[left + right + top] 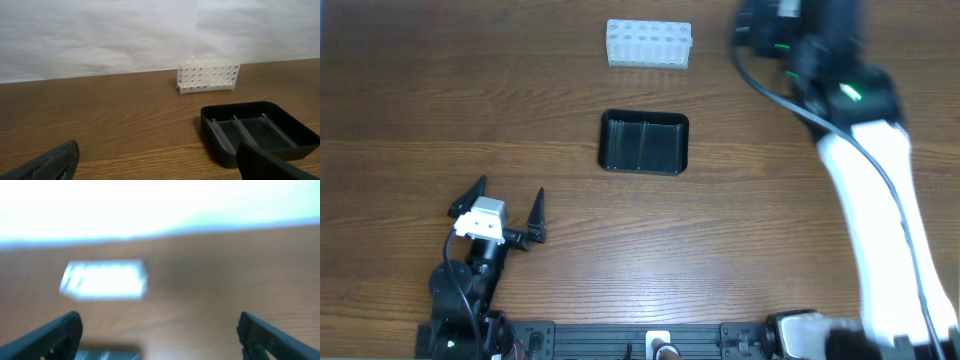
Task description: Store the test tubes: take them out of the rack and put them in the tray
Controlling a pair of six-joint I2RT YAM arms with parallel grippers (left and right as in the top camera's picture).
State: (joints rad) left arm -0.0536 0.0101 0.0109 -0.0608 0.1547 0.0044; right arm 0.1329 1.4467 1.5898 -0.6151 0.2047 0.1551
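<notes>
Me: My left gripper (510, 188) is hanging spread wide and pinching nothing, low over the tabletop (420, 100) near my base.
Them: And the other one?
Me: My right gripper (159, 320) is gaping just as wide, touching nothing, out at the far right side and facing the rack (649, 44).
Them: Where is that rack sitting?
Me: It is standing upright toward the far side, with the black tray (644, 118) lying just nearer me. No tubes are standing in it.

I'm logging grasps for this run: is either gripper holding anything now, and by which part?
Nothing is held: the left gripper and the right gripper are both open and empty.
</notes>
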